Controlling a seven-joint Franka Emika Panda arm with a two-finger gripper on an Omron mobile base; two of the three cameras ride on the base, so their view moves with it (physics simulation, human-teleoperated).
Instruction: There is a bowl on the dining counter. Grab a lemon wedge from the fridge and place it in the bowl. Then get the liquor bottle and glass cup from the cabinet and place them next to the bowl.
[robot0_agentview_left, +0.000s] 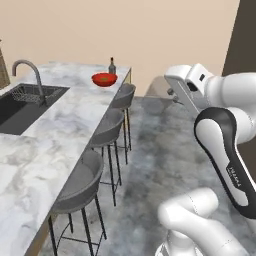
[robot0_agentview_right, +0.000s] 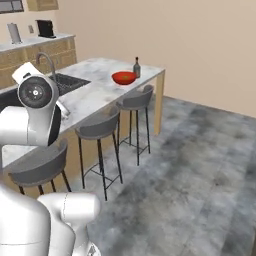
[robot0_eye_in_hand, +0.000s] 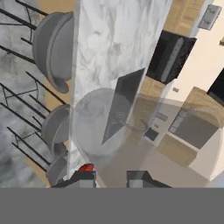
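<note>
The red bowl (robot0_agentview_left: 104, 79) (robot0_agentview_right: 124, 77) sits near the far end of the marbled dining counter (robot0_agentview_left: 60, 130) (robot0_agentview_right: 97, 97). The dark liquor bottle (robot0_agentview_left: 112, 66) (robot0_agentview_right: 136, 67) stands upright just behind it. My gripper (robot0_agentview_left: 173, 95) hangs in the air over the floor, to the right of the stools. In the hand view the gripper (robot0_eye_in_hand: 111, 177) is shut on the translucent glass cup (robot0_eye_in_hand: 131, 144), whose grey body spreads out in front of the fingers. The bowl (robot0_eye_in_hand: 86, 168) peeks past the left fingertip. The lemon wedge cannot be made out. The fridge is out of view.
Three grey round stools (robot0_agentview_left: 82, 185) (robot0_agentview_right: 102, 127) line the counter's near side. A black sink (robot0_agentview_left: 22, 102) with a grey tap (robot0_agentview_left: 30, 67) is set in the counter. A back counter (robot0_agentview_right: 30, 47) carries appliances, with a tan wall cabinet (robot0_agentview_right: 42, 4) above. Grey floor (robot0_agentview_right: 190, 165) lies open on the right.
</note>
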